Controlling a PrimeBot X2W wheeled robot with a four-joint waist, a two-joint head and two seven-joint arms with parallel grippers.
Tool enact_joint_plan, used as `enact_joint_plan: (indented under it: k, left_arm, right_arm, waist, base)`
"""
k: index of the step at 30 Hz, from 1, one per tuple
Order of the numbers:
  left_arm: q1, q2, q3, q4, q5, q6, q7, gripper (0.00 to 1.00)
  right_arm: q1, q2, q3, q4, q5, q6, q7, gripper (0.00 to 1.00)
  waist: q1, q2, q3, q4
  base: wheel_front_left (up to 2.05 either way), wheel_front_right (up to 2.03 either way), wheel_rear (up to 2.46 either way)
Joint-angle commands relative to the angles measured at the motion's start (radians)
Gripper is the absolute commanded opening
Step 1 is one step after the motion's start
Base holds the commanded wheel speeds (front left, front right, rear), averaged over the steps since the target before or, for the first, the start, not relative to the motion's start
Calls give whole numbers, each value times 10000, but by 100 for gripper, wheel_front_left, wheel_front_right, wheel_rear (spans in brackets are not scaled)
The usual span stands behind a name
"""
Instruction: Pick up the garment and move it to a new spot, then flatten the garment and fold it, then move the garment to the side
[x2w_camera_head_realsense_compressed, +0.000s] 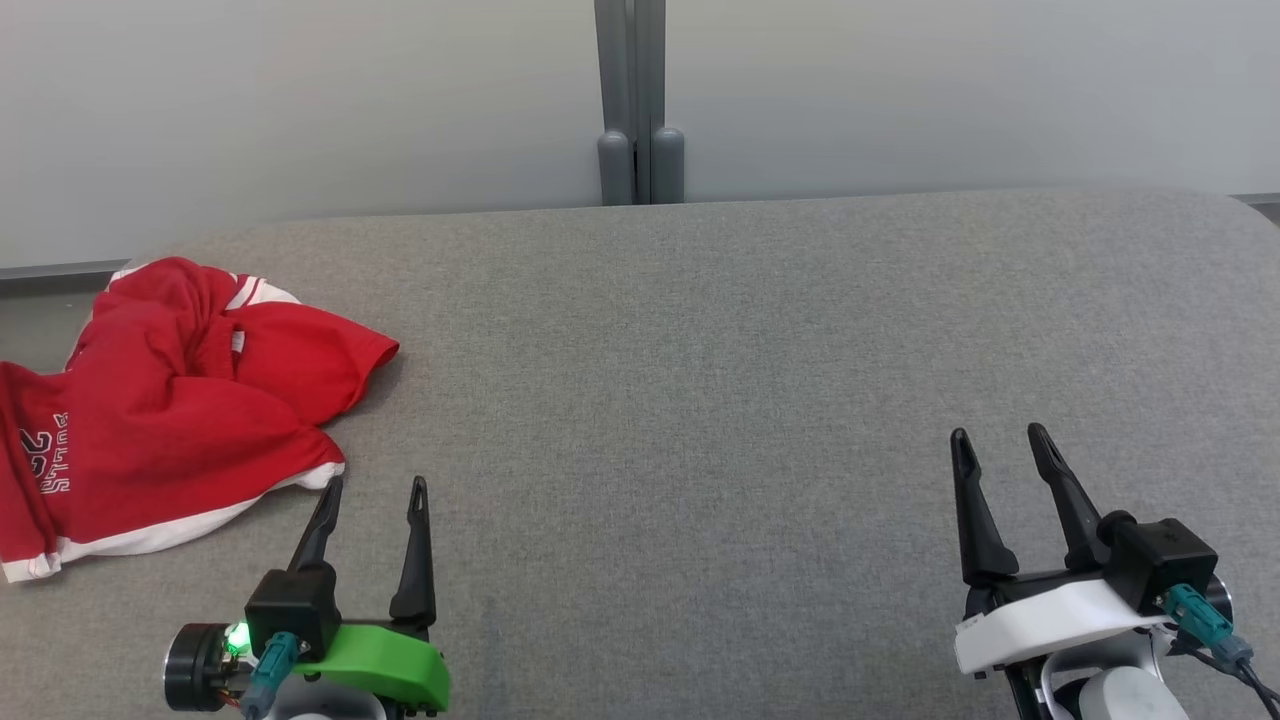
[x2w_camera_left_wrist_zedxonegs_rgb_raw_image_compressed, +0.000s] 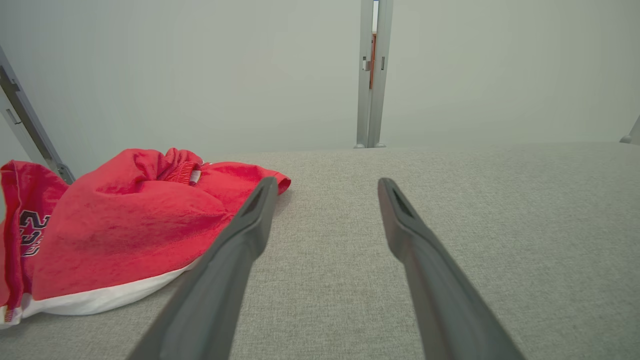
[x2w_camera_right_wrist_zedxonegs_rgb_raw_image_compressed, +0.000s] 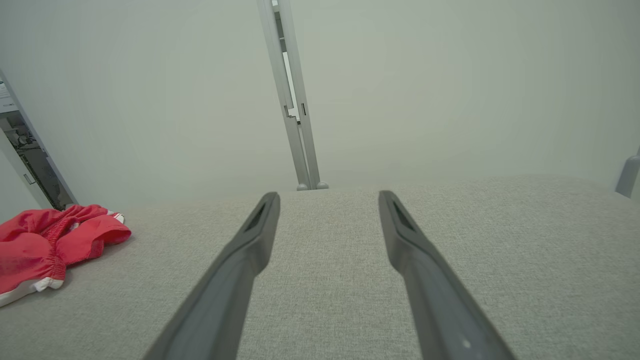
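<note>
1. Head view: a grey fabric-covered table (x2w_camera_head_realsense_compressed: 700, 350) is stretching across the picture, its far edge running along a pale wall (x2w_camera_head_realsense_compressed: 300, 100) and curving down at both far corners.
2. A crumpled red garment (x2w_camera_head_realsense_compressed: 170, 420) with white trim is lying at the table's left side, near the far left corner. It is reaching past the picture's left border, so its outer edge is hidden there. Dark lettering is showing on its left part.
3. The left gripper (x2w_camera_head_realsense_compressed: 377, 485), on a green mount, is resting low at the near left with its two dark fingers spread apart and nothing between them. Its left fingertip is sitting just beside the garment's white hem; contact cannot be judged.
4. The right gripper (x2w_camera_head_realsense_compressed: 998, 432), on a white mount, is sitting at the near right, well apart from the garment, fingers likewise spread and holding nothing.
5. Bare grey fabric is lying open between the two grippers and up to the far edge, where a grey upright post (x2w_camera_head_realsense_compressed: 632, 100) is standing at the middle.
6. Left wrist view: the garment (x2w_camera_left_wrist_zedxonegs_rgb_raw_image_compressed: 125, 225) is bulging up to the left of the parted fingers.
7. Right wrist view: the garment (x2w_camera_right_wrist_zedxonegs_rgb_raw_image_compressed: 45, 245) is lying far off to the left.
</note>
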Motion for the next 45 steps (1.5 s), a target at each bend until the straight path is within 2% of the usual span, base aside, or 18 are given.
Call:
enact_joint_plan:
  k: [1, 29, 35, 45]
  left_arm:
    - [-153, 100, 11, 48, -29, 10, -5, 100]
    - [-56, 372, 1, -124, -361, 291, 349, 100]
    - [-88, 449, 4, -208, -384, 391, 402, 100]
    - [95, 729, 158, -352, -505, 533, 544, 100]
  right_arm:
    - [93, -38, -22, 43, 92, 4, -35, 100]
    - [193, -30, -113, 490, 180, 4, -35, 100]
    - [205, -31, -129, 535, 195, 4, -35, 100]
    - [224, -24, -60, 562, 248, 4, -35, 100]
  waist:
    - [0, 0, -10, 6]
    - [0, 0, -108, 236]
    - [0, 0, -103, 688]
    - [0, 0, -89, 1962]
  base:
    - [0, 0, 0]
    - [0, 0, 0]
    - [0, 0, 0]
    - [0, 0, 0]
